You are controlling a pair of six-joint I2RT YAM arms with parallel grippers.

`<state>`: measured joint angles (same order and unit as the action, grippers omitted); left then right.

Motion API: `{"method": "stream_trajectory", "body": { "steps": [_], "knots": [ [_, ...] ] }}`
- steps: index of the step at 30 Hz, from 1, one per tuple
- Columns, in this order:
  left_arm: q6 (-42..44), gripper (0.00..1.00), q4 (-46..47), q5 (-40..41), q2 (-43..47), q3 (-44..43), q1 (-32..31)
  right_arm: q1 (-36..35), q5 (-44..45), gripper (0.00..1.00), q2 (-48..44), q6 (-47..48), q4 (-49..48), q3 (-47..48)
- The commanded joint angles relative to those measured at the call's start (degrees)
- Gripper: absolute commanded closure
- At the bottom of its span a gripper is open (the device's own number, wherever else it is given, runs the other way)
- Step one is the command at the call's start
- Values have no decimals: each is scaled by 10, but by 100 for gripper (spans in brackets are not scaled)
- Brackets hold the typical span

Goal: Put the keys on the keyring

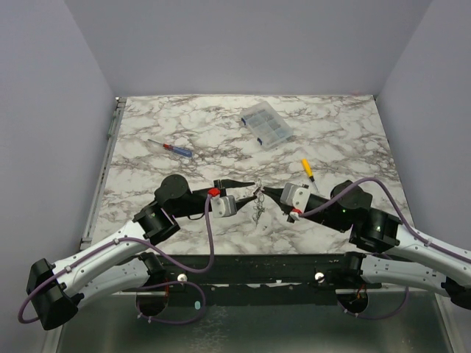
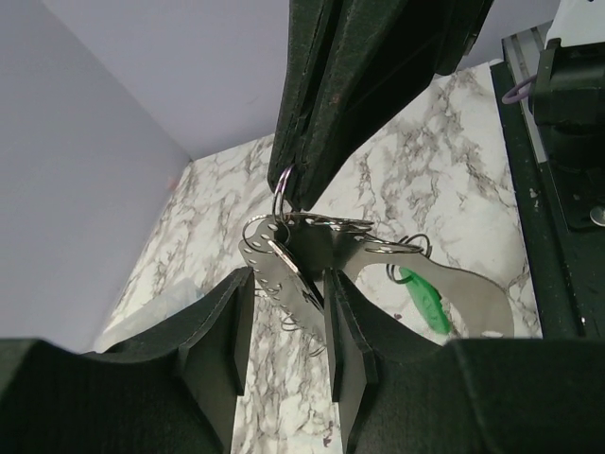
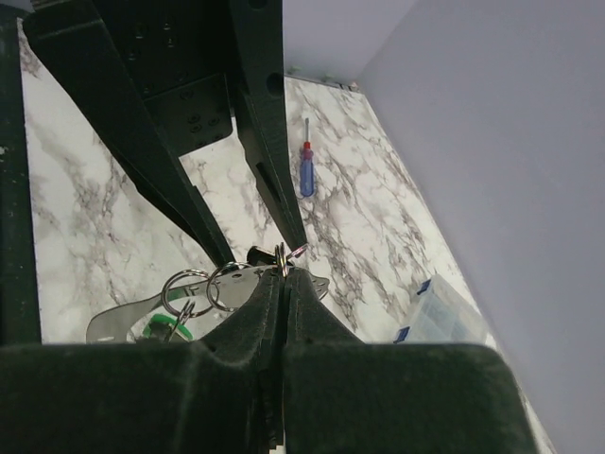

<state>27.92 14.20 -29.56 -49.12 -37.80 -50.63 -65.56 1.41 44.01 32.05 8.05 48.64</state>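
Observation:
A small keyring (image 3: 281, 255) is pinched at the tips of my right gripper (image 3: 284, 274), which is shut on it. Silvery keys (image 2: 276, 270) and extra rings (image 3: 189, 291) hang from it, along with a green tag (image 2: 425, 298). In the top view this cluster (image 1: 257, 209) dangles high above the marble between both grippers. My left gripper (image 2: 285, 284) is open. One flat key lies in the gap and leans against the right finger (image 2: 348, 326). The left gripper (image 1: 250, 184) faces my right gripper (image 1: 266, 193) tip to tip.
A blue-and-red screwdriver (image 1: 171, 148) lies at the back left and a yellow-handled one (image 1: 307, 169) behind the right arm. A clear compartment box (image 1: 265, 125) sits at the back centre. Grey walls close in the marble table (image 1: 184, 125) on three sides.

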Motion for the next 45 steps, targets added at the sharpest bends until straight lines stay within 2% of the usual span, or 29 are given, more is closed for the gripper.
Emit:
{"method": "stream_trajectory", "body": {
  "steps": [1,6,9,10,13,18,29,45],
  "knots": [
    [-4,59,22,-17,8,9,-2,-3,-37,99,-7,-17,-32,-2],
    [-9,60,28,-30,10,11,-1,-3,-40,99,-3,-20,-43,-7],
    [-11,67,28,-31,10,10,-2,-3,-42,99,1,-19,-44,-4],
    [-11,73,29,-30,10,10,-1,-3,-43,99,3,-18,-45,-2],
    [-10,100,29,-27,10,9,-1,-3,-45,99,5,-17,-48,-1],
    [-10,100,29,-26,11,9,-1,-3,-43,99,3,-23,-74,-12],
    [-12,100,29,-44,11,8,-1,-3,-27,99,3,-57,-217,-80],
    [-5,100,29,6,21,12,-1,-3,34,99,-19,-54,-185,-88]
  ]
}}
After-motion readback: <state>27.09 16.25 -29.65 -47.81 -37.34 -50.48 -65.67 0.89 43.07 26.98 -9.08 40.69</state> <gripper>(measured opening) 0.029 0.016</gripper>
